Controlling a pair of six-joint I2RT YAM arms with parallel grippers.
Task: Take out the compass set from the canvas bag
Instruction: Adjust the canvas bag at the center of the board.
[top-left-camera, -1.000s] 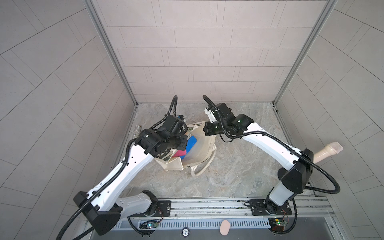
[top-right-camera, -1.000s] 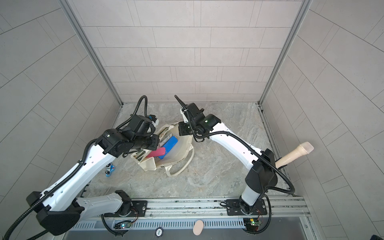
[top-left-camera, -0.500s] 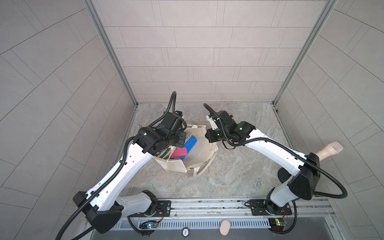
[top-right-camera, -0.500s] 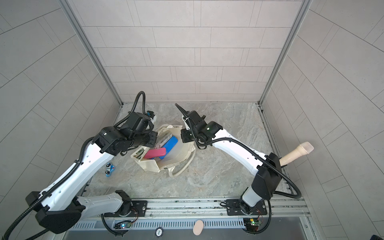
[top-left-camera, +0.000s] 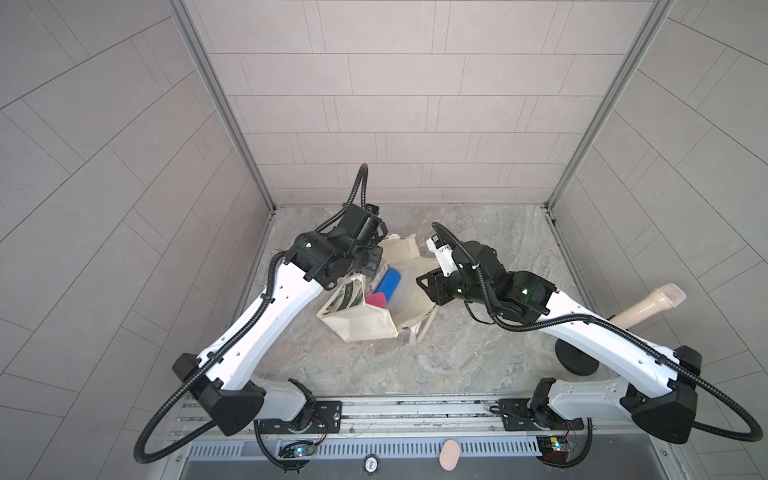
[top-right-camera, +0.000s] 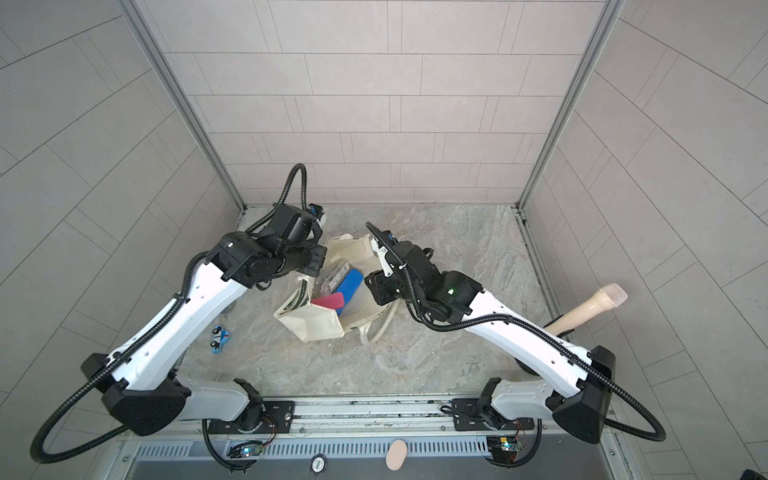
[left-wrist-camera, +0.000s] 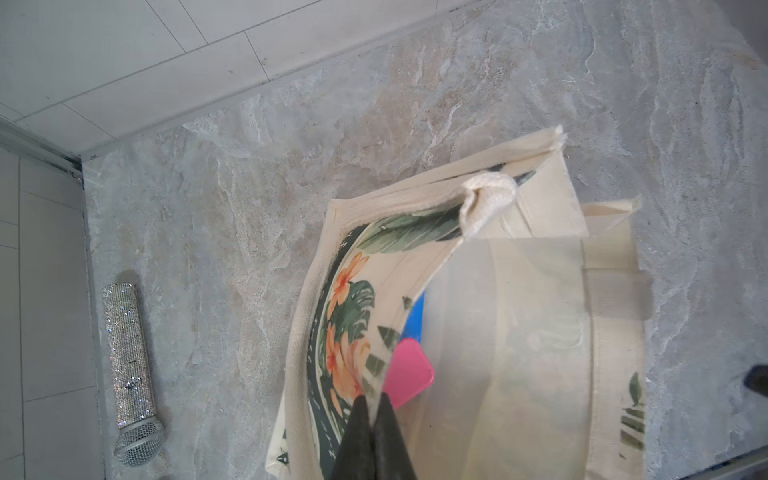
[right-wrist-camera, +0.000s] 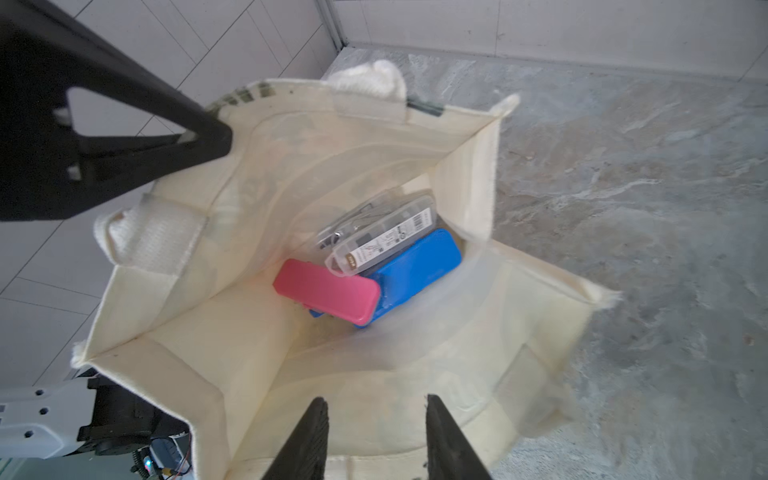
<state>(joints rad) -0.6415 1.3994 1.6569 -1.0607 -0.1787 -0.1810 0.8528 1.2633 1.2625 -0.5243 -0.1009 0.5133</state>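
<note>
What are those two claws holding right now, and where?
The left gripper pinches the canvas bag by its leaf-printed rim; the right gripper is open, holding nothing.

Cream canvas bag (right-wrist-camera: 208, 345) (green-leaf print), pink case (right-wrist-camera: 328, 297)

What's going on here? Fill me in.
The left gripper is shut on the canvas bag's rim, holding it open. The right gripper hangs open over the mouth, holding nothing. The compass set, in a clear case, lies inside on a blue case beside a pink case, not yet taken out.
</note>
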